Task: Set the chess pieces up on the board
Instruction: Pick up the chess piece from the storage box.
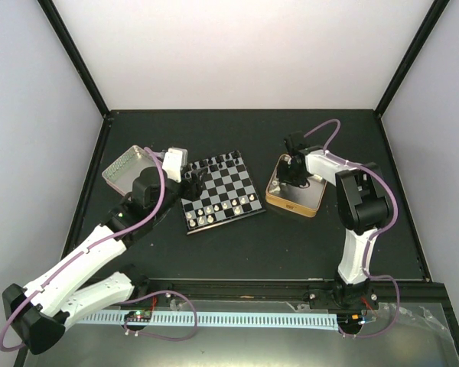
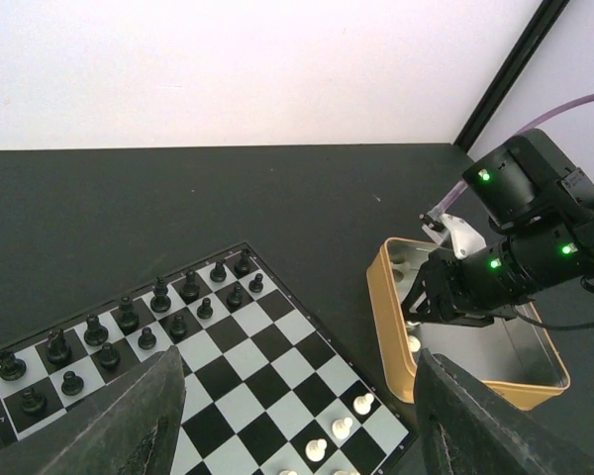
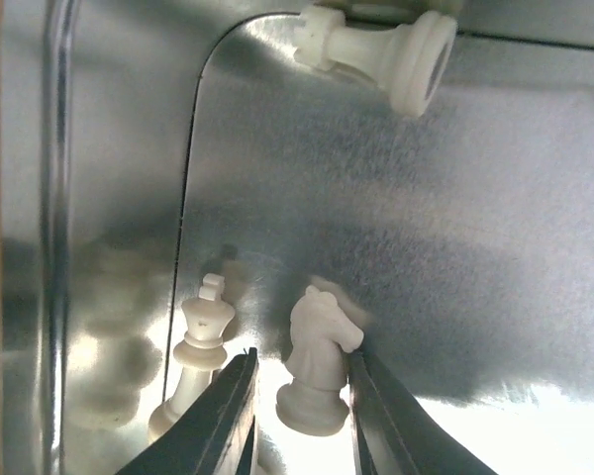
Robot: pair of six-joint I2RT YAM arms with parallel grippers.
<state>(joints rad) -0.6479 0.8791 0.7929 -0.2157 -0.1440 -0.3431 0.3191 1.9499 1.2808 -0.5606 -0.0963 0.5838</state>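
Black pieces (image 2: 129, 327): 2 rows complete on the board (image 1: 220, 191). White side only partly filled.
Right gripper (image 3: 302, 421) is in the gold tin (image 1: 291, 206), fingers open around the white knight (image 3: 317, 361). 2 white pieces wait nearby.
Left gripper (image 2: 297, 426) is over the board, fingers apart and empty.

A gold tin (image 1: 294, 205) lies open on the right part of the black table (image 1: 237, 245), its inside of shiny metal, and a pale silver tin (image 1: 122, 170) lies near the left edge, well apart from the first. White walls (image 1: 245, 53) stand behind and at both sides, with black posts (image 1: 76, 65) in the corners. A white slotted strip (image 1: 237, 317) runs along the near edge.
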